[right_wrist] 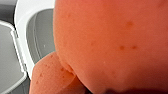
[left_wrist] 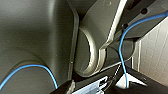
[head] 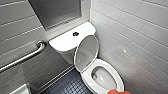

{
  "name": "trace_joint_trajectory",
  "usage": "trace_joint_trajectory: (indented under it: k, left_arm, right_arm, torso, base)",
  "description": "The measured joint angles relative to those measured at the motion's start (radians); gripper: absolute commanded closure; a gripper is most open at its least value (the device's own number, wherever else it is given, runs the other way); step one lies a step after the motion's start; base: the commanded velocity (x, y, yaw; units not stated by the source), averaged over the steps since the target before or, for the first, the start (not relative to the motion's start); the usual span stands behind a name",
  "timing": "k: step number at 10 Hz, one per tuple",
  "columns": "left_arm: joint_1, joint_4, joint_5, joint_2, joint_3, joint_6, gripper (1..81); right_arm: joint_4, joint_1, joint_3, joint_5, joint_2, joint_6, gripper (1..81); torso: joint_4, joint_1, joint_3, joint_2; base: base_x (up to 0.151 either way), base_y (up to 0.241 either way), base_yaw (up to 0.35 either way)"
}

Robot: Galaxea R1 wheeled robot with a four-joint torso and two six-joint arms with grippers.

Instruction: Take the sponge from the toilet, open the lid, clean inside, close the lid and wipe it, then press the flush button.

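The white toilet (head: 72,40) stands in the tiled corner. Its lid (head: 86,53) is raised and leans back toward the tank, so the oval bowl (head: 102,76) lies open. On the tank top sits the dark flush button (head: 75,33). The orange-red sponge (head: 117,92) pokes in at the near edge, just in front of the bowl's rim. In the right wrist view the sponge (right_wrist: 112,42) looms large, with my right gripper shut on it above the bowl rim (right_wrist: 27,10) and the raised lid (right_wrist: 7,62) beside it. My left gripper is open.
A metal grab bar (head: 25,58) runs along the left wall beside the tank. White tiled wall (head: 135,37) closes in tightly on the toilet's right. Dark mosaic floor (head: 67,85) lies left of the bowl. The left wrist view looks onto the robot's own dark parts and a blue cable (left_wrist: 121,47).
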Motion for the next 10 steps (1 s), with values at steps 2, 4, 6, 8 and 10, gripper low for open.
trace_joint_trajectory:
  k: [2,4,6,8,10]
  left_arm:
    - [0.0,0.012,-0.01,0.004,0.0,0.0,1.0]
    - [0.0,0.015,-0.019,0.004,0.0,0.0,1.0]
    - [0.0,0.015,-0.02,0.004,0.0,0.0,1.0]
    - [0.0,0.015,-0.02,0.003,0.0,0.0,1.0]
    - [0.0,0.015,-0.02,0.003,0.0,0.0,1.0]
  right_arm:
    - [-0.004,-0.039,0.075,-0.107,-0.012,-0.02,81.1]
    - [-0.003,-0.021,0.12,-0.116,-0.052,-0.044,81.1]
    - [-0.004,0.056,0.12,-0.172,-0.046,-0.06,81.1]
    - [-0.007,0.156,0.103,-0.262,-0.026,-0.07,81.1]
    - [-0.013,0.256,0.047,-0.364,0.002,-0.073,81.1]
  torso:
    - [0.0,0.0,0.0,0.0]
    - [0.0,0.0,0.0,0.0]
    - [0.0,0.0,0.0,0.0]
    - [0.0,0.0,0.0,0.0]
    - [0.0,0.0,0.0,0.0]
  base:
    - [0.0,0.0,0.0]
    - [0.0,0.0,0.0]
    - [0.0,0.0,0.0]
    - [0.0,0.0,0.0]
    - [0.0,0.0,0.0]
